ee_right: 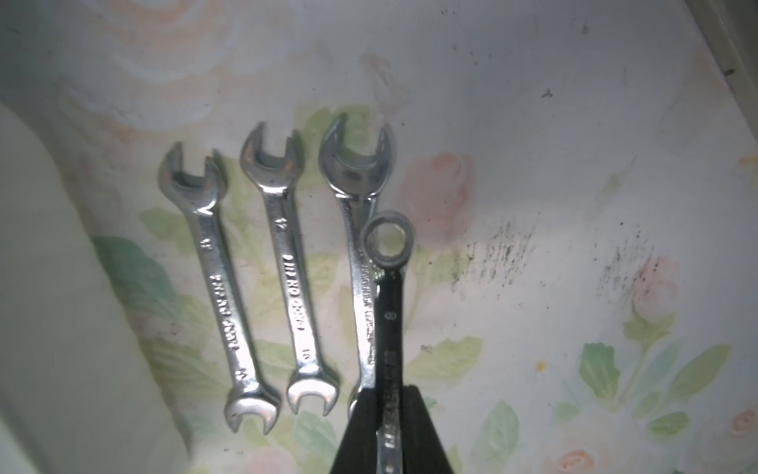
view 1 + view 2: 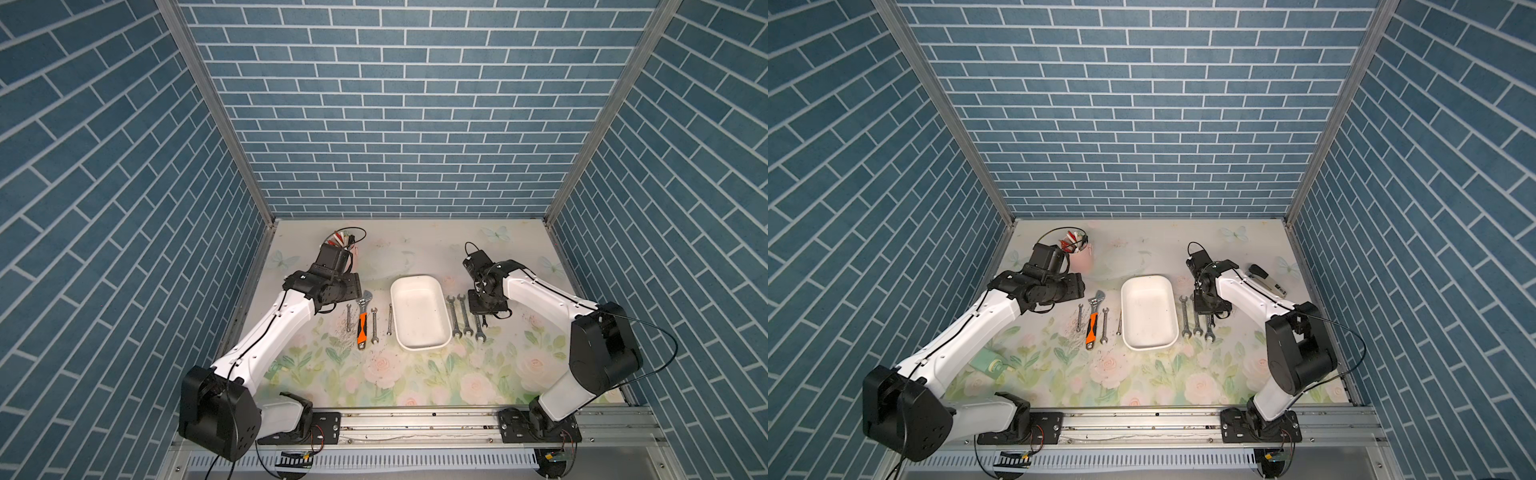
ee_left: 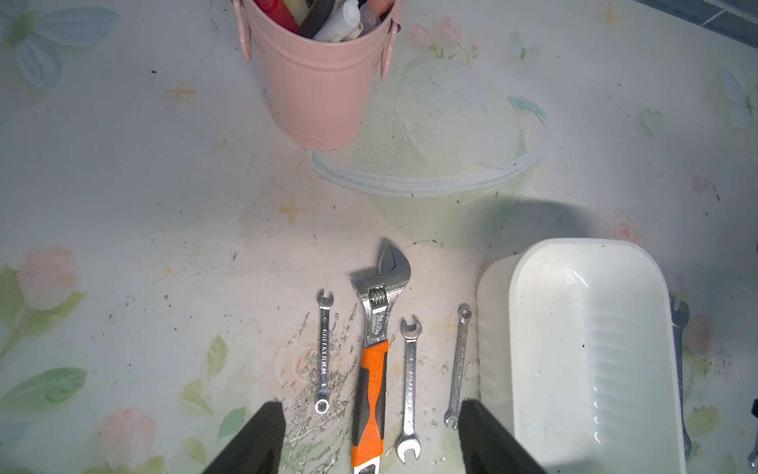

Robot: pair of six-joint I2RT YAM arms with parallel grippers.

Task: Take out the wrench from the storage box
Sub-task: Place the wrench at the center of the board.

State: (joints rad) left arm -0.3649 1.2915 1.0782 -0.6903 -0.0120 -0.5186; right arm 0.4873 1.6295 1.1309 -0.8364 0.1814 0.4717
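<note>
The storage box point(image 2: 420, 311) is a white shallow tub at mid-table, and its inside point(image 3: 582, 353) holds nothing. My right gripper point(image 1: 389, 396) is shut on a small silver wrench point(image 1: 389, 262), whose ring end sticks out past the fingers. It hangs just right of the box, over a row of three wrenches point(image 1: 293, 271) lying on the mat. In both top views the right gripper point(image 2: 486, 307) covers most of that wrench point(image 2: 1211, 321). My left gripper point(image 3: 371, 410) is open above the orange-handled adjustable wrench point(image 3: 371, 369), left of the box.
Three small wrenches point(image 2: 374, 326) lie beside the adjustable one, left of the box. A pink cup of pens point(image 3: 320, 78) stands at the back left. A stapler point(image 2: 1266, 280) lies at the right, and a green roll point(image 2: 990, 361) under the left arm.
</note>
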